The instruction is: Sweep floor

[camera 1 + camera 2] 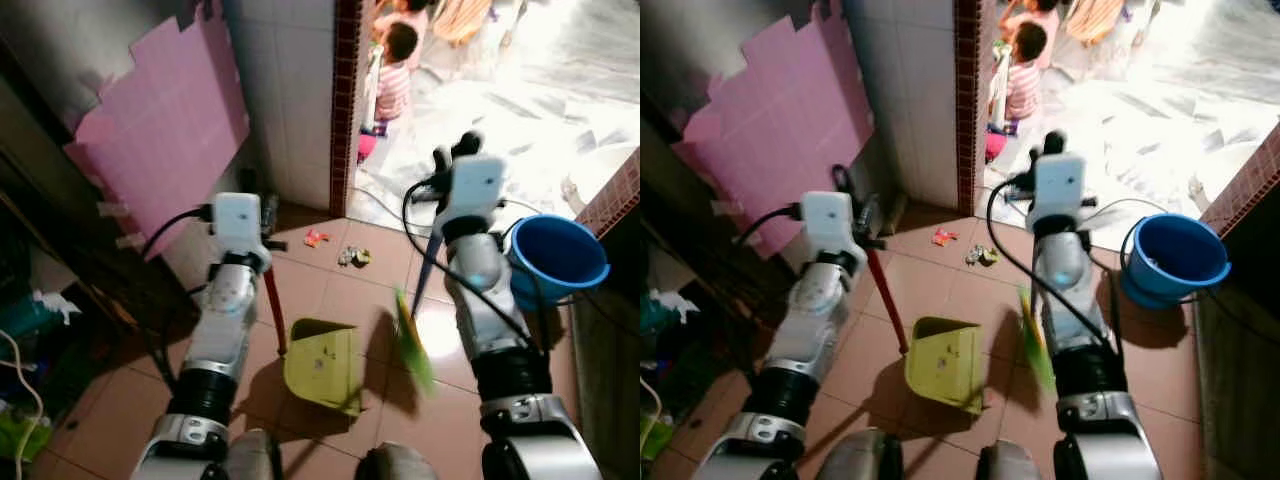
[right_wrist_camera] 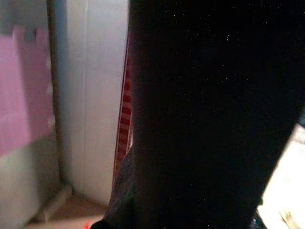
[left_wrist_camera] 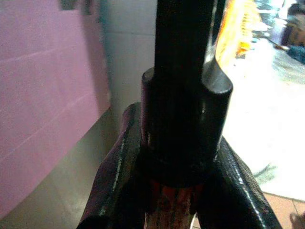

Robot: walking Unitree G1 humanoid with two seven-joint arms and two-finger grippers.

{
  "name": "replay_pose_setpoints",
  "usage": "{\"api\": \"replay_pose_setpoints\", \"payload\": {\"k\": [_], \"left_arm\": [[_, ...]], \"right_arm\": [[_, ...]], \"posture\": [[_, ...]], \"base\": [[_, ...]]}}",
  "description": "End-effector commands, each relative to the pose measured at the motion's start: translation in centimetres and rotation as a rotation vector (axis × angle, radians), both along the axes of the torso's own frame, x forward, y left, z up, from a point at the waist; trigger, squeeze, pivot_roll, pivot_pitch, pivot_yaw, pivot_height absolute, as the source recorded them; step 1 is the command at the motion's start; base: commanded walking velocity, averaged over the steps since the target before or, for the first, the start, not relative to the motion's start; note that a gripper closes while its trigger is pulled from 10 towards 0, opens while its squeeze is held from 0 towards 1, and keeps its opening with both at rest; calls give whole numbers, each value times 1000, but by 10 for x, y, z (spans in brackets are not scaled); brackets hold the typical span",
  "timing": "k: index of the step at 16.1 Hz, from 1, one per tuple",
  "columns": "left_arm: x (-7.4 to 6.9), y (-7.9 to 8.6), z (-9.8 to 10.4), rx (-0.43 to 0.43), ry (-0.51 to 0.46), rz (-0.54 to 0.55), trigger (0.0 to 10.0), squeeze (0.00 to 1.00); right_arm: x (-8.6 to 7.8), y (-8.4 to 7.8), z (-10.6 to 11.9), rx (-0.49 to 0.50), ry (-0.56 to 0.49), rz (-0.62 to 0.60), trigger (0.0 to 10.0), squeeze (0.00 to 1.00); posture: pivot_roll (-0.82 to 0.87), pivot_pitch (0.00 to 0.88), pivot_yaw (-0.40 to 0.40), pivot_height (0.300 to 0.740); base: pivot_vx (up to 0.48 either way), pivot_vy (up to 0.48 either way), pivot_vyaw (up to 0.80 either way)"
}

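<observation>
A yellow-green dustpan (image 1: 322, 365) rests on the tiled floor between my arms, its red handle (image 1: 273, 305) rising to my left gripper (image 1: 268, 222). In the left wrist view the black fingers (image 3: 119, 183) are shut around the handle's dark top. My right gripper (image 1: 456, 150) is shut on a broom's dark handle (image 1: 428, 268). The broom's green bristles (image 1: 412, 342) are blurred just right of the pan. A red scrap (image 1: 315, 237) and a crumpled wrapper (image 1: 354, 257) lie on the floor beyond the pan, near the doorway.
A blue bucket (image 1: 556, 258) stands at the right beside a brick edge. Pink foam tiles (image 1: 170, 120) cover the left wall, with clutter (image 1: 40, 330) below. A tiled pillar (image 1: 300, 90) flanks the doorway, where two people (image 1: 395, 65) sit on bright floor.
</observation>
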State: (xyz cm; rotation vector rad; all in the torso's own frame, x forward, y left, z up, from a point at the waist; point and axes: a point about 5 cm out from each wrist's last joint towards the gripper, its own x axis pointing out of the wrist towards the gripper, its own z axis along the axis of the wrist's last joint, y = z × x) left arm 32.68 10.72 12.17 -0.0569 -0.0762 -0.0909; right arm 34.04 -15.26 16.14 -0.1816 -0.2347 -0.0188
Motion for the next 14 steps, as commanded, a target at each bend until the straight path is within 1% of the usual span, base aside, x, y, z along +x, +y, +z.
{"api": "replay_pose_setpoints", "payload": {"k": [1, 3, 5, 6, 9, 10, 11, 13, 14], "left_arm": [[3, -1, 11, -1, -47, -4, 10000, 0], [3, -3, 8, 10, -37, -8, 10000, 0], [3, -5, 1, 79, -24, -18, 10000, 0], [3, -5, 0, 88, -23, -20, 10000, 0], [1, -9, -14, 179, 3, -63, 10000, 0], [3, -11, -17, 179, 22, -69, 10000, 0], [9, -16, -19, 153, 41, -70, 10000, 0], [16, -25, -23, 123, 68, -74, 10000, 0], [18, -29, -25, 82, 86, -80, 10000, 0]], "right_arm": [[1, -5, 2, -10, 1, -26, 10000, 0], [1, -7, -3, -15, 29, -39, 10000, 0], [3, -6, -8, -8, 65, -43, 10000, 0], [3, -6, -9, -8, 73, -45, 10000, 0], [2, -4, -22, 12, 153, -52, 10000, 0], [2, -5, -25, 17, 173, -65, 10000, 0], [3, -4, -27, 43, 194, -70, 10000, 0], [5, -3, -29, 58, 229, -82, 10000, 0], [6, -3, -28, 57, 238, -86, 10000, 0]], "posture": [[-70, 76, 20, 740], [-71, 72, 21, 740], [-71, 72, 21, 740], [-71, 72, 21, 740], [-72, 85, 22, 740], [-76, 93, 19, 740], [-83, 98, 19, 740], [-103, 103, 21, 740], [-112, 104, 24, 740]], "base": [[0, 0, 0], [0, 0, 0], [0, 0, 0], [0, 0, 0], [0, 0, 0], [0, 0, 0], [0, 0, 0], [0, 0, 0], [0, 0, 0]]}}
